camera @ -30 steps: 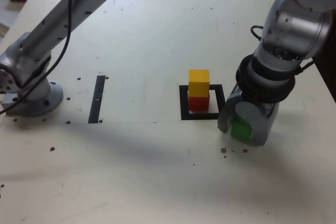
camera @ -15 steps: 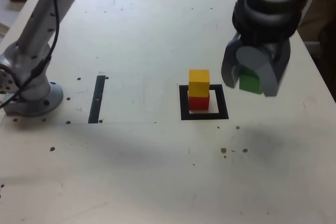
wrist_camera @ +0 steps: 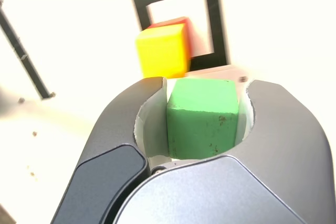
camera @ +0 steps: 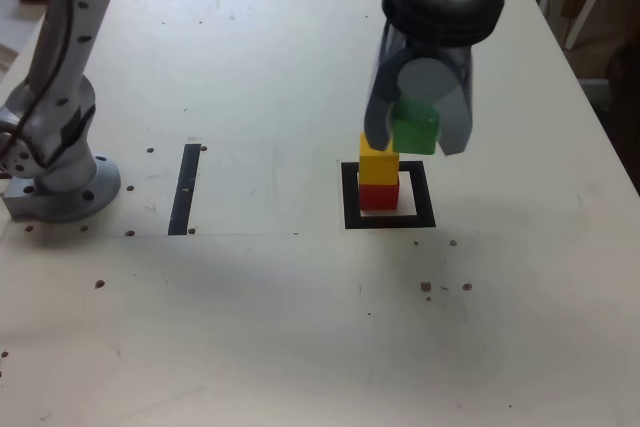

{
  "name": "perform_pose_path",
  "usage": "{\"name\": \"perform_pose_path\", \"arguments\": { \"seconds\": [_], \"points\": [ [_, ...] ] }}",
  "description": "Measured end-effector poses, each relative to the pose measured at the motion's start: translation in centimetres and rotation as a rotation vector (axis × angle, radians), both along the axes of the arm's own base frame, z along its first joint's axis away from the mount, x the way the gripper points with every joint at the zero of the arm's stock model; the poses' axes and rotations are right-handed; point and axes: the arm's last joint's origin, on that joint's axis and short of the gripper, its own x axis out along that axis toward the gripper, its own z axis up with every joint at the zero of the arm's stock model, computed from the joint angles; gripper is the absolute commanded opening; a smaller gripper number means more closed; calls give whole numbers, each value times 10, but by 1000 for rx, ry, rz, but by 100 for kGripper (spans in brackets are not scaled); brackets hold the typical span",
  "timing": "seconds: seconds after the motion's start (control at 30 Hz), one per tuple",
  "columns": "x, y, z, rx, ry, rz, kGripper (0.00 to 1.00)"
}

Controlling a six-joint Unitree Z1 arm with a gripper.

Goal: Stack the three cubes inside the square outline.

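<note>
Holding the green cube point(camera: 415, 129) tight, I have my jaws closed on its two sides, up above the bench point(camera: 250, 297). My wrist view shows both sides of my grip hugging it, and little dark specks point(wrist_camera: 214, 148) on its face that the exterior view does not show. In the exterior view, the green cube covers a bit of the yellow cube point(camera: 378, 165); in my wrist view I can see that the two do not touch. The yellow cube sits on top of the red cube point(camera: 378, 197). The exterior view shows the red one's front, but my wrist view shows just a bit of it behind the yellow. Both are stacked inside the square outline point(camera: 425, 197), near its left side in the exterior view. Only the exterior view shows my round base point(camera: 65, 192).
</note>
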Motion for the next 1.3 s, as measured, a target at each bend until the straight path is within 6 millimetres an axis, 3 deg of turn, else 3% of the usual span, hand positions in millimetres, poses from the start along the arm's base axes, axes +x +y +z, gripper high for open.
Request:
{"name": "perform_pose_path", "arguments": {
  "seconds": [0.33,0.7,1.13,1.2,1.3],
  "points": [
    [-11,8,1,-27,24,60,31],
    [-16,36,-19,-19,90,128,31],
    [-15,39,-23,-27,81,133,32],
    [-15,39,-25,-27,82,133,42],
    [-15,42,-30,-31,83,130,72]
  ]
}}
